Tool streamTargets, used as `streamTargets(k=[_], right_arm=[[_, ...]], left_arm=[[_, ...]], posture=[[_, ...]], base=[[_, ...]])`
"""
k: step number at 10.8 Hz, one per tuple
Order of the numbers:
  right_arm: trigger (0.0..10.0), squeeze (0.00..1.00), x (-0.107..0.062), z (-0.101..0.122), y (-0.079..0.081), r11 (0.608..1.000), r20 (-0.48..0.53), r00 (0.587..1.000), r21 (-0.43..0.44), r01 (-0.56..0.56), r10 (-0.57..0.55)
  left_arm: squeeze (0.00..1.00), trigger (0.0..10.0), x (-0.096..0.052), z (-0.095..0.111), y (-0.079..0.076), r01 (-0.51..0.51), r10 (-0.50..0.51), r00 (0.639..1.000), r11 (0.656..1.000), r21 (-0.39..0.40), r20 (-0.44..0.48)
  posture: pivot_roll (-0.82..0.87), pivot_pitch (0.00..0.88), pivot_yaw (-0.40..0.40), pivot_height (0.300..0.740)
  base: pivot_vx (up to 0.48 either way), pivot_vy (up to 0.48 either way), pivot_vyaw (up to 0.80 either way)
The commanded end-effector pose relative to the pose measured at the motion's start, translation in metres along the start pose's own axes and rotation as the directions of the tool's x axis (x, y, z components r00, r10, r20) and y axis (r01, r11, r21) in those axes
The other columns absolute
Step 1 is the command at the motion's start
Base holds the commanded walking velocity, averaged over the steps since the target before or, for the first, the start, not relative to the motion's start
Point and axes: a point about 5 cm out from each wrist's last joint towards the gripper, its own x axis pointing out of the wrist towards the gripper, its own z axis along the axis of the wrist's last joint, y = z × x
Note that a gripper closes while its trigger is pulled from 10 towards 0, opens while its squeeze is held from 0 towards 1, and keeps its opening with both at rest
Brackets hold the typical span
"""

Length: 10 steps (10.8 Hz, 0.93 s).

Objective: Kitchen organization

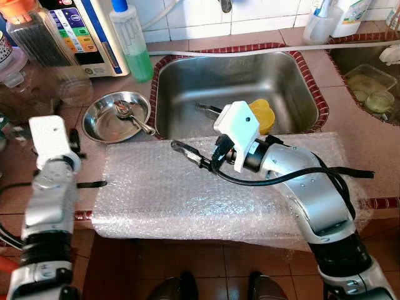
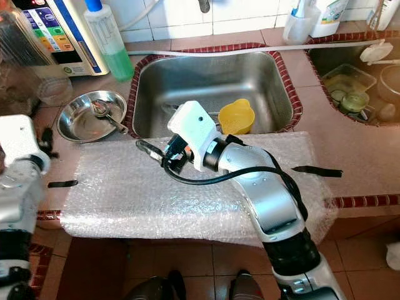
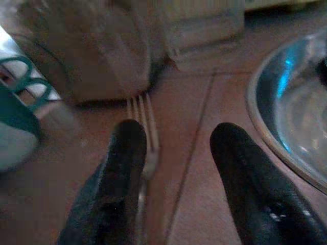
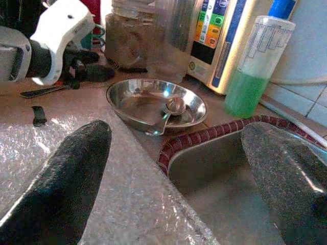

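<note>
Sink (image 1: 187, 81): steel basin set into the brown tiled tabletop (image 1: 350, 125), with a red tile edge; I place everything else by it.
Yellow cup (image 2: 236, 117): lying inside the sink, near its front wall.
Bubble wrap (image 1: 156, 194): a wide sheet spread on the tabletop along the sink's front edge, hanging over the tabletop's near edge.
Right end effector (image 1: 190, 131): at the sink's front left corner, above the far edge of the bubble wrap; its two black fingers (image 4: 61, 189) are spread wide apart with nothing between them.
Steel bowl (image 1: 117, 117): on the tabletop just left of the sink, with a spoon (image 4: 171, 109) lying in it.
Left end effector (image 3: 179, 153): low over the tabletop, left of the bowl and well left of the sink; fingers apart, gripping nothing.
Fork (image 3: 143, 127): lying on the tabletop by one left finger, tines pointing toward the jars.
Jars (image 4: 138, 35): clear containers crowded behind the fork, far left of the sink.
Green soap bottle (image 1: 132, 40): upright at the sink's back left corner, beside a white appliance (image 1: 87, 31).
Second basin (image 2: 356, 69): right of the sink, holding dishes.
</note>
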Motion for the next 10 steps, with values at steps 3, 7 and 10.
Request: streamTargets(k=[3, 7, 10], right_arm=[[10.0, 0.00, 0.002, 0.006, 0.009, 0.999, 0.026, 0.998, 0.000, -0.050, 0.050], [10.0, 0.00, 0.003, 0.006, 0.011, 0.998, 0.026, 0.998, 0.001, -0.066, 0.066], [10.0, 0.00, 0.003, 0.006, 0.012, 0.998, 0.025, 0.997, -0.003, -0.066, 0.066]], left_arm=[[1.00, 10.0, 0.003, 0.005, 0.021, -0.080, 0.080, 0.997, 0.997, 0.015, 0.012], [1.00, 10.0, -0.002, -0.025, 0.031, -0.046, 0.046, 0.991, 0.999, 0.008, -0.129], [0.00, 10.0, 0.001, -0.038, 0.024, 0.040, -0.041, 0.976, 0.999, -0.006, -0.215]], posture=[[-0.18, 0.206, 0.153, 0.740], [-0.17, 0.205, 0.150, 0.740], [-0.17, 0.205, 0.159, 0.740]], base=[[0.000, 0.000, 0.00], [0.000, 0.000, 0.00], [0.000, 0.000, 0.00]])
